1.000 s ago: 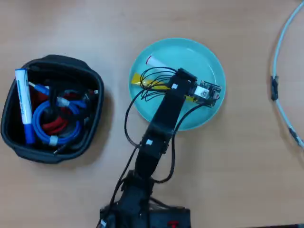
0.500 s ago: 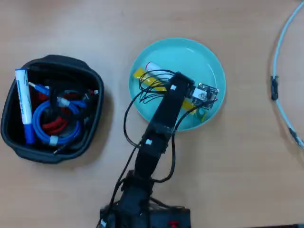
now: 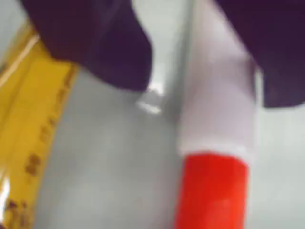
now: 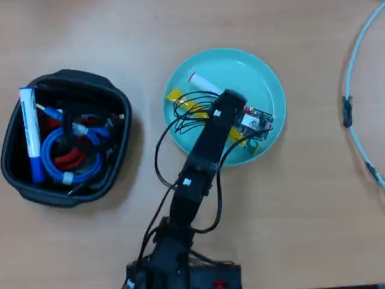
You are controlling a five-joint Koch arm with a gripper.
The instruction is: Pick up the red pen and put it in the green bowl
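A Koch arm reaches over the green bowl [image 4: 264, 72] on a wooden desk [image 4: 301, 211], its gripper [image 3: 200, 81] low above the bowl's floor. In the wrist view the red pen [image 3: 217, 143] fills the frame, white barrel running up between the two dark jaws and red cap pointing down the picture. The jaws stand on either side of the barrel, and they are opening, so the gripper is letting go of the pen. From overhead, one end of the pen shows at the bowl's upper left, inside the rim, the rest hidden under the arm. A flat yellow sachet [image 3: 33, 138] lies in the bowl just beside the pen. Well to the left of the bowl sits a black container [image 4: 114, 174] holding coiled cables and a blue-capped marker [image 4: 29, 133]. With the pen over the bowl's floor, delivery looks all but complete; release is under way and withdrawal would likely remain.
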